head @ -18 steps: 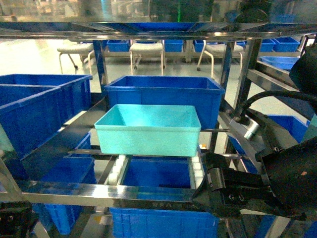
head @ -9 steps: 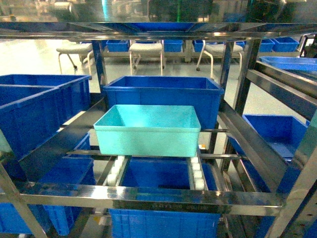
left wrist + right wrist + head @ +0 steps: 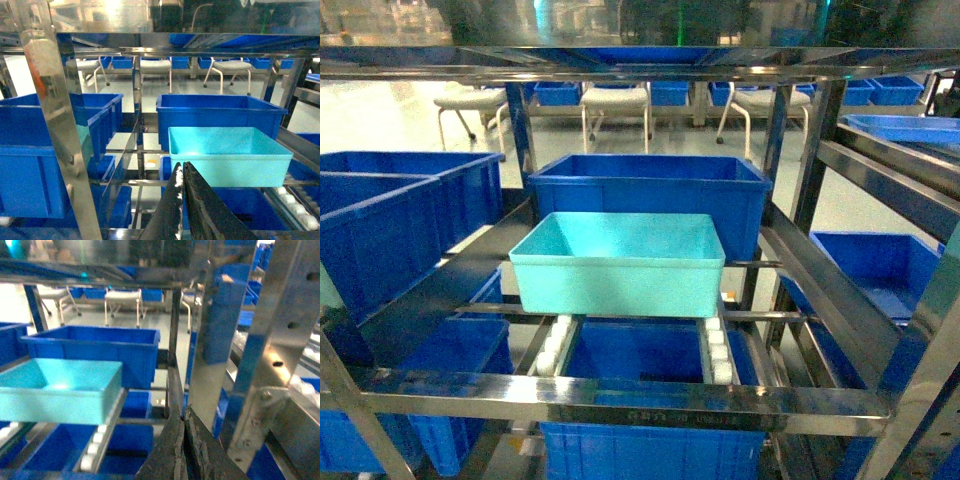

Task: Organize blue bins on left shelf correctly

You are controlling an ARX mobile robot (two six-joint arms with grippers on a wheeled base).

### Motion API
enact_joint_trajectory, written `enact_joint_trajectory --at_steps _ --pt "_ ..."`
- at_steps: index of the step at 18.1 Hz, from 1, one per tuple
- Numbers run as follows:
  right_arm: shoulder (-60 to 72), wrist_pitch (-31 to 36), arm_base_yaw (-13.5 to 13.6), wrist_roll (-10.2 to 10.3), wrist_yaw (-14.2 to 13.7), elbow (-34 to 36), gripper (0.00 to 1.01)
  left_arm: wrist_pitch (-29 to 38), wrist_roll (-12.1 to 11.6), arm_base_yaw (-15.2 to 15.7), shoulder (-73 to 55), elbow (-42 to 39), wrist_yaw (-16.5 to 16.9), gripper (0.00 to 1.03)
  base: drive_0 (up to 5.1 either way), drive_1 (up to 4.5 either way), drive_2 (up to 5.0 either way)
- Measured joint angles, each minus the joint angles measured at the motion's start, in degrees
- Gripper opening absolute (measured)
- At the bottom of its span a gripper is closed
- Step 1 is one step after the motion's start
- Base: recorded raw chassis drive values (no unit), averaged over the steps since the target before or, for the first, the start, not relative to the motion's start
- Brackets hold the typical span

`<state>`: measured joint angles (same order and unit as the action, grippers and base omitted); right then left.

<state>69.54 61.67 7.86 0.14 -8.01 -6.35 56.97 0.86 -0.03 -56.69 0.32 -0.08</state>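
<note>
One turquoise bin (image 3: 620,262) sits on the roller strips (image 3: 718,345) of the left shelf (image 3: 620,400), a royal-blue bin (image 3: 650,190) just behind it, more at left. Three chairs (image 3: 616,100) stand beyond. My left tool (image 3: 183,200) and right tool (image 3: 184,445) are clenched, holding nothing, a steel upright (image 3: 280,340) beside the right.

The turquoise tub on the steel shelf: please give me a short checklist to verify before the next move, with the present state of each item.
1. Turquoise tub sits level on the roller strips: ok.
2. Tub is empty inside: ok.
3. Dark blue bin stands right behind the tub; whether they touch: cannot tell.
4. Left claw shut, holding nothing: ok.
5. Right claw shut, holding nothing: ok.
6. Both claws back from the tub, absent from the head view: ok.
</note>
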Motion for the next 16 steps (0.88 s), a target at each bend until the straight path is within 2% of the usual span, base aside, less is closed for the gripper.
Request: enact_joint_trajectory --at_steps 1,4,5,6,7,16 --pt "-1.6 -1.5 -0.3 0.0 0.2 0.3 0.02 -1.4 0.0 0.0 1.5 0.0 0.2 0.02 0.0 0.0 0.0" --pt "-14.0 -10.1 -2.4 0.0 2.8 3.1 0.02 -14.6 0.0 0.0 15.6 0.0 0.1 0.02 0.0 0.0 0.0" --pt "-17.7 -13.4 -4.4 0.0 5.2 4.0 0.02 -21.3 0.0 0.0 20.9 0.4 0.1 0.02 0.0 0.0 0.0" --pt "-21.2 -16.0 -7.6 0.0 7.4 4.6 0.02 -26.6 0.0 0.0 25.8 0.4 0.1 0.02 0.0 0.0 0.0" --pt "-24.5 -18.5 -8.2 0.0 7.4 5.1 0.02 -29.5 0.0 0.0 29.1 0.4 0.1 0.02 0.0 0.0 0.0" --pt "-48.4 -40.5 -7.9 0.0 7.9 5.6 0.02 -44.6 0.0 0.0 44.4 0.4 0.1 0.02 0.0 0.0 0.0"
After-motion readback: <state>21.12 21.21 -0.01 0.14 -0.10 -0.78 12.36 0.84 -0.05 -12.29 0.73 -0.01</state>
